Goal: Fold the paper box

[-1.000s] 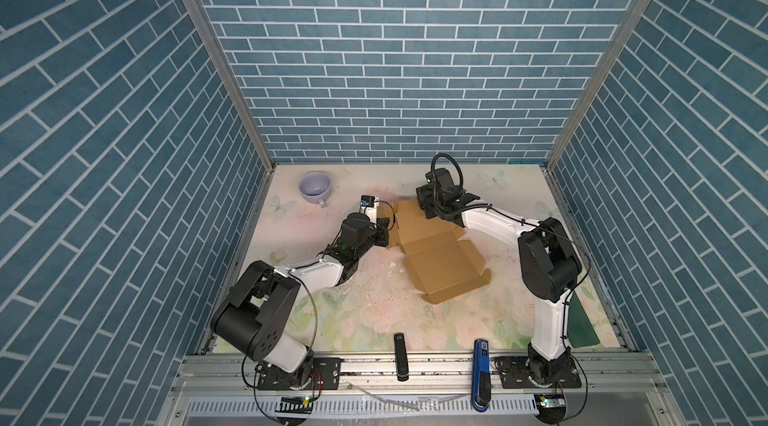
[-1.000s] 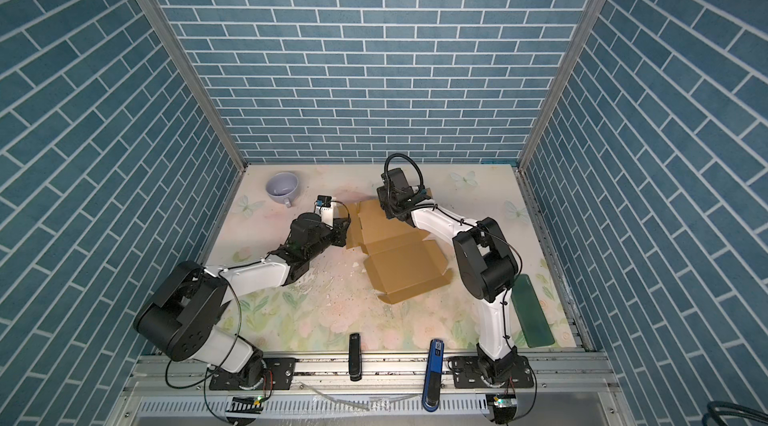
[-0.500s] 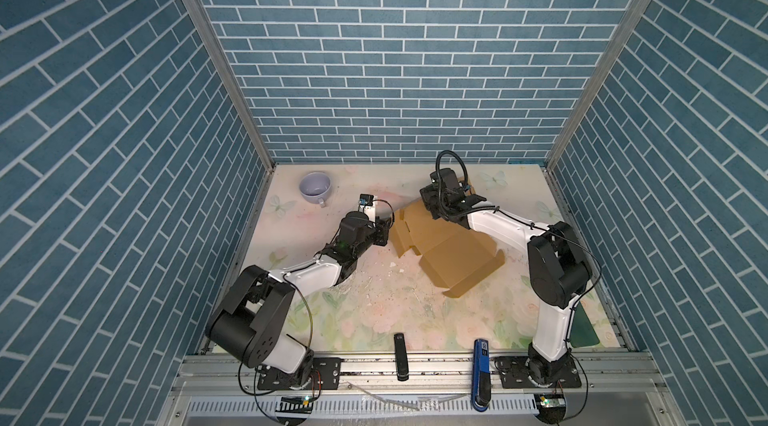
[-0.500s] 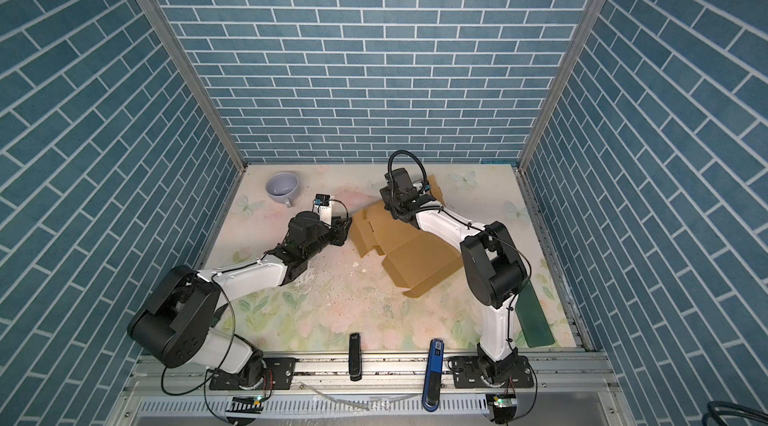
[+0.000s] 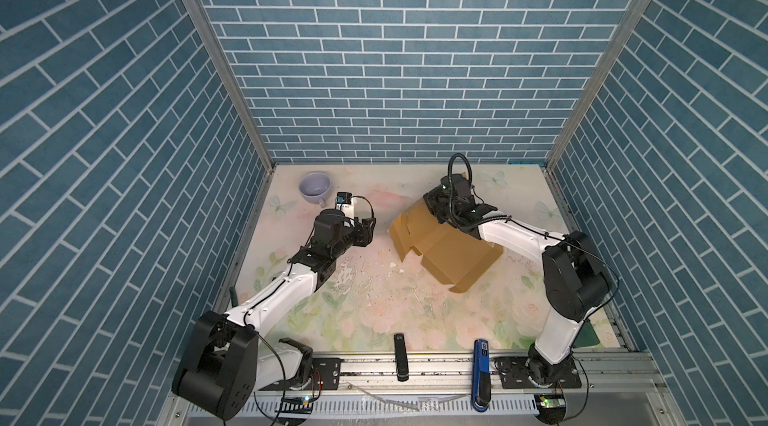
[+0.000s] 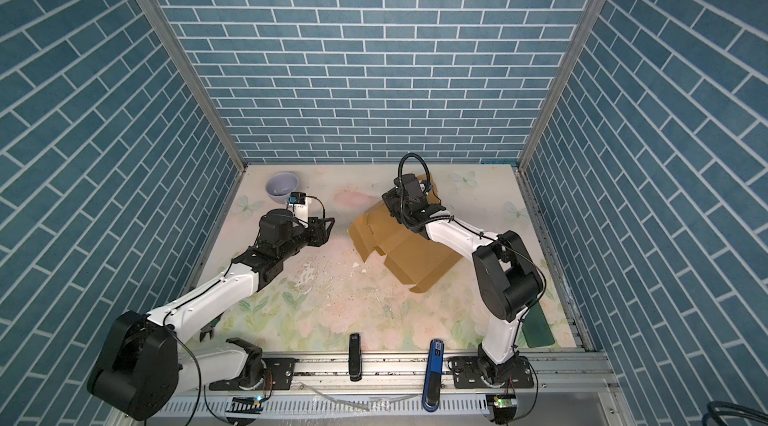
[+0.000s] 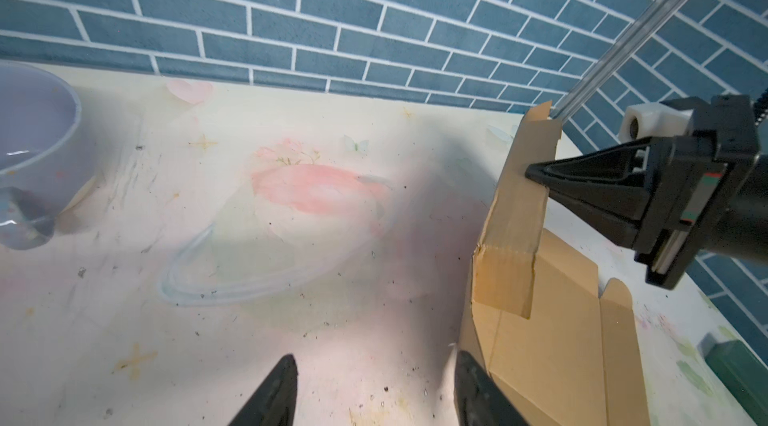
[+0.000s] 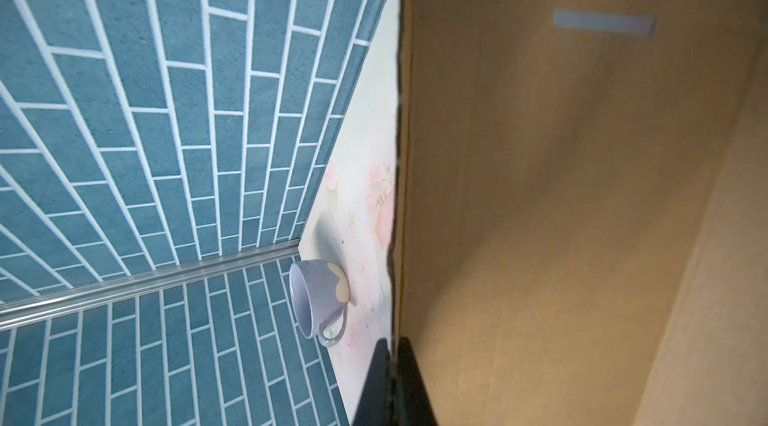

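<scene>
Paper box (image 5: 457, 261), plain tan cardboard, is pinched by the right gripper (image 7: 530, 173); left gripper (image 7: 374, 357) stands spread beside it.

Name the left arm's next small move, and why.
Probably advance the left gripper, open and clear of the paper box, to grip its near side: the right gripper alone pinches an upright panel, so folding likely needs a second hold.
</scene>
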You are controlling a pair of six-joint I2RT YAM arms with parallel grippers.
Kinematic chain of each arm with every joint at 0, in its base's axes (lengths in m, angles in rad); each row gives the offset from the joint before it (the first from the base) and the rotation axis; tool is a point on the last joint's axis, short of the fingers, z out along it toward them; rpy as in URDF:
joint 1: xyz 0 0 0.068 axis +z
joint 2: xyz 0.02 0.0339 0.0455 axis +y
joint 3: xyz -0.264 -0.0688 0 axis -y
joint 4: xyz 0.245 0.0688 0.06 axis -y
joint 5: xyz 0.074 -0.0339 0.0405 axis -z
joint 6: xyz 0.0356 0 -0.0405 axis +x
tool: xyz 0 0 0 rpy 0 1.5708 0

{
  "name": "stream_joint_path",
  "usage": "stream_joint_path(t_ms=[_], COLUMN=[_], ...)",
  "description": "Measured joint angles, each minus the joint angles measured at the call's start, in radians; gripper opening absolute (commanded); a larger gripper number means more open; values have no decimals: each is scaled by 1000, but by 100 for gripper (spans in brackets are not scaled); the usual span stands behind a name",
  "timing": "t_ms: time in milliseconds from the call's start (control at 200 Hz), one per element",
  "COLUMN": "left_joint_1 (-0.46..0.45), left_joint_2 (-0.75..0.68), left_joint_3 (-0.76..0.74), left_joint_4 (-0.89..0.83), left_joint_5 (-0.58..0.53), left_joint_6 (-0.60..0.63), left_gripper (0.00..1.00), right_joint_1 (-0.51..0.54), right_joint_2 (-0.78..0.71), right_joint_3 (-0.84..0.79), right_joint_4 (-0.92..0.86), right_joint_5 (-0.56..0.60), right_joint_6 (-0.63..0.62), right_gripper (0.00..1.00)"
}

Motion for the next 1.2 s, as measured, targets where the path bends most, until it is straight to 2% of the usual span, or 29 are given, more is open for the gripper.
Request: stream_joint_path(t_ms=[325,645,910,1200], left_joint_1=[-6,-66,-94,-139], left_joint_2=[177,212,278,305], left_joint_3=[-54,-54,-21,23], left_joint_4=[-6,63,82,118], left_joint_5=[106,129,134,132], left_joint_6=[12,18,26,30], left_gripper=[63,64,63,62], right_joint_1=[-9,-11,-11,-11], right_joint_2=[-30,-33,-69,-69], right_joint_3=[-68,-70,-181,-194], right_joint_4=[112,162,256,303], right_joint_5=[-64,-111,-129,-150], right_joint_6=[-19,-37,-40,-40], right_gripper=[2,1,1,0])
